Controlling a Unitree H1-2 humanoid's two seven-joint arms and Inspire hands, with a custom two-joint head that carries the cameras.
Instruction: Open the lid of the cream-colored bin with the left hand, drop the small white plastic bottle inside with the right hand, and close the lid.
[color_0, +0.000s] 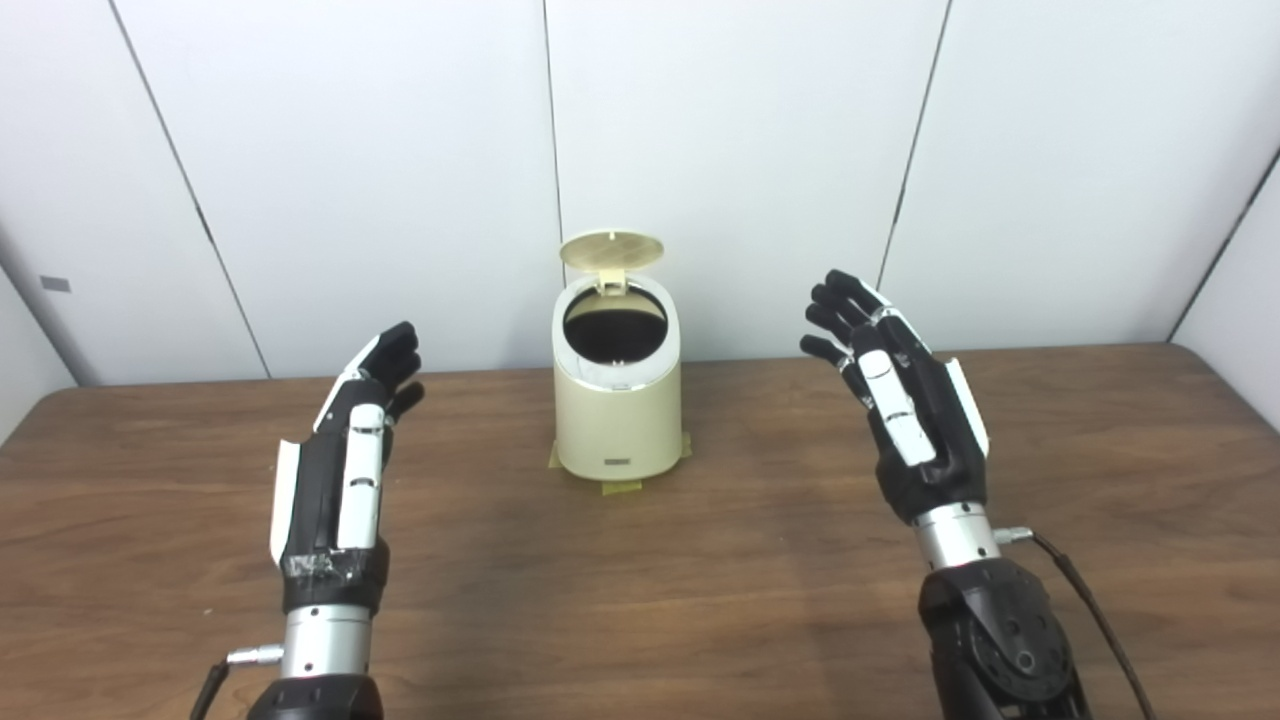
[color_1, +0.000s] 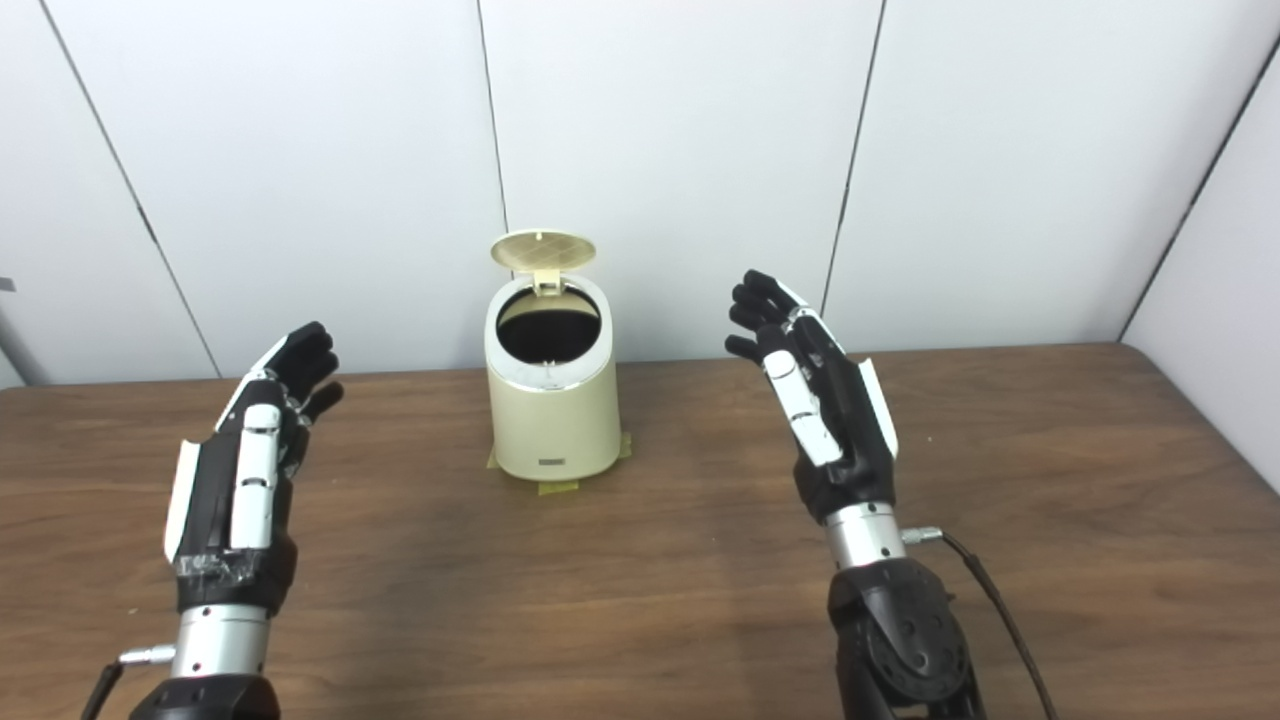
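Note:
The cream-colored bin (color_0: 618, 415) stands on the wooden table near its back edge, held by yellow tape at its base. Its round lid (color_0: 611, 250) stands open, tilted up at the back, and the dark inside shows. My left hand (color_0: 345, 460) is raised to the left of the bin, fingers apart, holding nothing. My right hand (color_0: 905, 390) is raised to the right of the bin, fingers apart, holding nothing. No small white bottle shows on the table or in either hand.
The brown wooden table (color_0: 700, 560) runs across the view, with white wall panels (color_0: 740, 150) right behind the bin. A cable (color_0: 1090, 610) trails from my right wrist.

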